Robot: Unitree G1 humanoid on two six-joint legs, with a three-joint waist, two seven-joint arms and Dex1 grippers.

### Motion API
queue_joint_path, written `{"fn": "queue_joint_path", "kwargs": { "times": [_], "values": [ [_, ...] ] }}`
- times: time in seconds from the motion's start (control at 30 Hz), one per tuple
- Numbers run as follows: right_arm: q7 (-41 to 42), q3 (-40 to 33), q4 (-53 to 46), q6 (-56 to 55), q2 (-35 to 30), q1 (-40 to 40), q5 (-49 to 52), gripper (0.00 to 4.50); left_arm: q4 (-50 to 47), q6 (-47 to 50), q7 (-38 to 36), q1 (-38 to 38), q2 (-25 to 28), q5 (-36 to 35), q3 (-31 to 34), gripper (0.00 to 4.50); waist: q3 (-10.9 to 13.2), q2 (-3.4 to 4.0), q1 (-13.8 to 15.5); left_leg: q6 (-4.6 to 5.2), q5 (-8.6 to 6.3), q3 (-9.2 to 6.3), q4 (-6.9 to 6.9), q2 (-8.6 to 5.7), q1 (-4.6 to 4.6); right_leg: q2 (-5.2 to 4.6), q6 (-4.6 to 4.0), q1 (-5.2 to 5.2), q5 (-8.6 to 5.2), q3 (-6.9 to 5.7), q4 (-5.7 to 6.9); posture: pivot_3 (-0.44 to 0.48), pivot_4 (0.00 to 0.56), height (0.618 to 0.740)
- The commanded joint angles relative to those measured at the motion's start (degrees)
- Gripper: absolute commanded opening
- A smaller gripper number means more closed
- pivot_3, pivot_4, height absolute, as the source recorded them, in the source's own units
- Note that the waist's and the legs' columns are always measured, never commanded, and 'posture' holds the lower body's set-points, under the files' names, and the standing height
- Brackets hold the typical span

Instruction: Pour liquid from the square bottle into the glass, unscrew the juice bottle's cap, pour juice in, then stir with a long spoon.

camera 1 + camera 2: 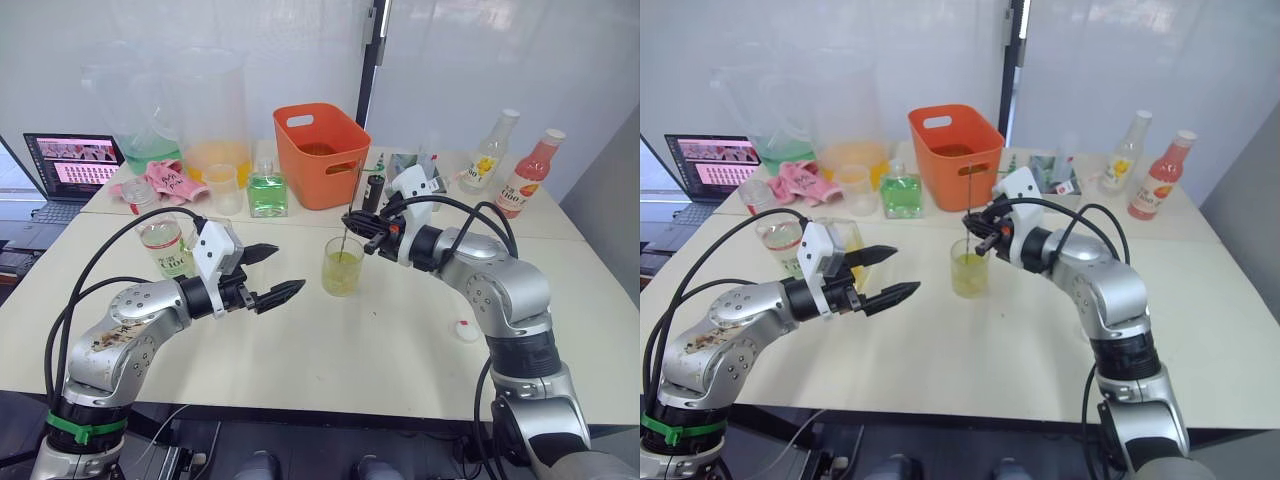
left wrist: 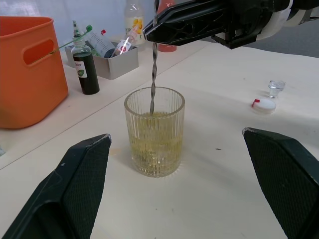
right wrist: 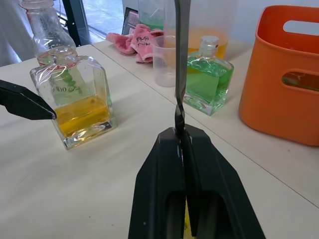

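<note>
The glass [image 1: 342, 266], ribbed and half full of yellow liquid, stands mid-table. My right gripper [image 1: 355, 222] is shut on the long spoon [image 2: 153, 74], held upright with its lower end in the liquid. My left gripper [image 1: 265, 275] hangs open just left of the glass, fingers either side of it in the left wrist view but not touching. Behind that arm stand the square bottle [image 1: 847, 238] with yellow liquid and the juice bottle [image 1: 165, 240], its neck uncapped. The white cap [image 1: 467, 330] lies on the table by my right arm.
Along the back stand an orange basket [image 1: 320, 155], a green square bottle [image 1: 267, 192], a clear cup [image 1: 222, 188], a pink cloth [image 1: 160, 180], large pitchers [image 1: 215, 115], a laptop [image 1: 70, 160], a dark small bottle [image 1: 373, 190] and two drink bottles [image 1: 530, 175].
</note>
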Motion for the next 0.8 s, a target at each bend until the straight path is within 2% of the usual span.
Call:
{"fn": "queue_joint_path", "kwargs": {
  "times": [0.03, 0.4, 0.67, 0.8],
  "values": [
    [0.1, -2.2, -1.8, 0.9, 0.4, -0.3, 2.2, 0.00, -2.2, 0.0, 0.0, -0.8, 0.1, -0.9, 0.8, 4.49, 0.0, 0.00, 0.0, 0.00, 0.00, 0.00, 0.00, 0.00, 0.00, 0.00, 0.00, 0.00, 0.00, 0.00, 0.00, 0.000, 0.150, 0.739],
    [-0.9, -10.0, -6.8, 6.0, 0.4, -3.8, 11.0, 0.00, -2.4, 0.0, -0.1, -0.5, 0.2, -1.0, 0.9, 4.49, 0.0, 0.00, -0.2, 0.00, 0.00, -0.01, -0.04, 0.03, -0.01, 0.02, 0.00, -0.02, 0.00, 0.00, -0.01, 0.000, 0.150, 0.739],
    [-3.2, -12.4, -5.9, 5.4, -1.3, -4.3, 11.9, 0.00, -2.3, -0.1, -0.1, -0.6, 0.0, -0.9, 0.6, 4.49, 0.0, 0.00, 0.0, 0.00, 0.00, 0.01, -0.04, 0.00, -0.01, -0.01, 0.00, -0.01, 0.00, 0.00, -0.03, 0.000, 0.150, 0.739],
    [-4.9, -17.5, -7.0, 8.5, -2.0, -5.1, 16.5, 0.00, -2.0, -0.4, -0.3, -0.4, -0.1, -0.8, 0.6, 4.49, 0.0, 0.00, 0.1, 0.00, 0.00, 0.01, -0.04, -0.01, -0.02, -0.02, 0.00, 0.00, 0.00, 0.00, -0.05, 0.000, 0.150, 0.739]
  ]
}}
